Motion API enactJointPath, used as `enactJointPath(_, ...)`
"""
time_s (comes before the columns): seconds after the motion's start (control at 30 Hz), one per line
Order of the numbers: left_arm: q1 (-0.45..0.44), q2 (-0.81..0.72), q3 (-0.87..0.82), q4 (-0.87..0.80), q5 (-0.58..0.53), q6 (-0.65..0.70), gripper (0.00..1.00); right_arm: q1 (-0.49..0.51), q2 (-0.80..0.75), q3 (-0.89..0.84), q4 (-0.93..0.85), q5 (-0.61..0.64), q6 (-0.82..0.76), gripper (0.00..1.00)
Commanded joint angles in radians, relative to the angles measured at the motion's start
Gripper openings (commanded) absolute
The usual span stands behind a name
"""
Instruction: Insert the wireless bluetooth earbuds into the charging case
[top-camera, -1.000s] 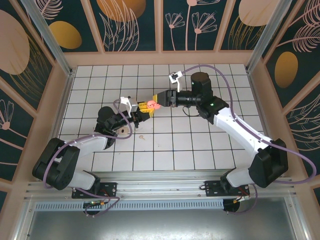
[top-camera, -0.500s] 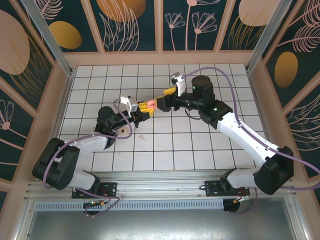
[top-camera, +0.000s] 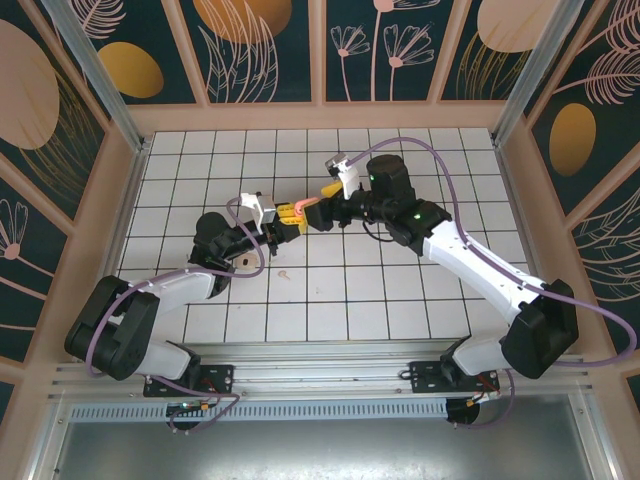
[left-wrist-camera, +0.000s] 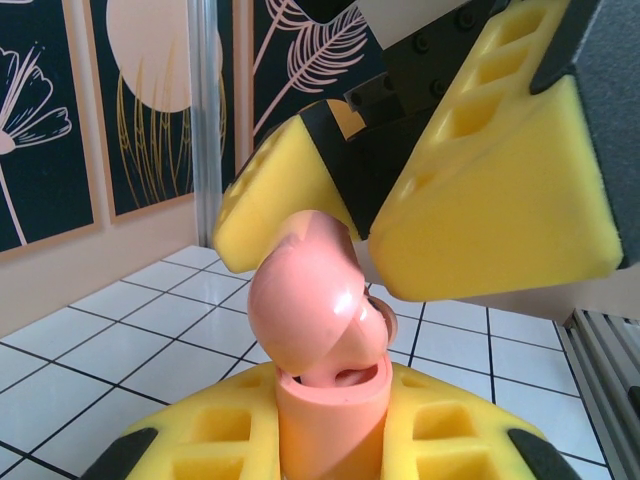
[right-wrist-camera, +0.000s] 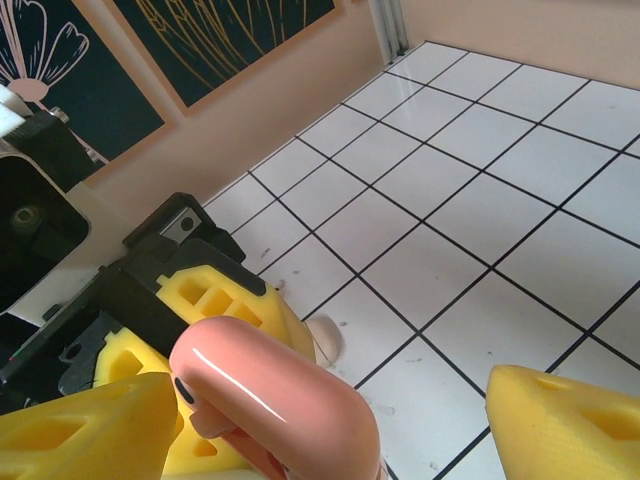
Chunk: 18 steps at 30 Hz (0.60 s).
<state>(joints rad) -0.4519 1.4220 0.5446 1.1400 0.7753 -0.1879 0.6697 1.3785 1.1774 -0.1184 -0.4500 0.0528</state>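
Observation:
The salmon-pink charging case (left-wrist-camera: 325, 405) is held sideways with my left gripper (left-wrist-camera: 325, 440) shut on its base, and its rounded lid (left-wrist-camera: 305, 305) is tipped open. In the top view my left gripper (top-camera: 287, 220) holds the case (top-camera: 300, 207) above the tiles. My right gripper (top-camera: 318, 205) is open, its yellow fingers (left-wrist-camera: 490, 190) to either side of the lid and apart from it. The right wrist view has the lid (right-wrist-camera: 270, 400) between that gripper's spread jaws (right-wrist-camera: 320, 440). One pale earbud (right-wrist-camera: 325, 338) lies on a tile below. I cannot tell what is inside the case.
White tiled floor (top-camera: 400, 280) is walled by a wooden frame with dark patterned panels (top-camera: 270, 50). The small pale earbud (top-camera: 283, 272) lies on the tiles near the left arm. The arm bases sit on a metal rail (top-camera: 320, 375) along the near edge.
My right gripper has opened wider and turned in place at the case lid. The left gripper and the case have stayed put.

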Motion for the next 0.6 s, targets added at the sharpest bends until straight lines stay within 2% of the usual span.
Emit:
enactJointPath(0.0,0.001,-0.017,0.025,0.02,0.015,-0.013,0.03,0.005,0.006,0.027,0.003,0.029,-0.025,0.81)
enactJointPath(0.33,0.002,-0.024,0.028,0.018,0.018,-0.014,0.03,0.005,-0.025,-0.005,0.004,0.176,-0.024,0.79)
enactJointPath(0.57,0.0,-0.024,0.028,0.015,0.018,-0.013,0.03,0.004,-0.053,-0.031,0.056,0.055,-0.021,0.79)
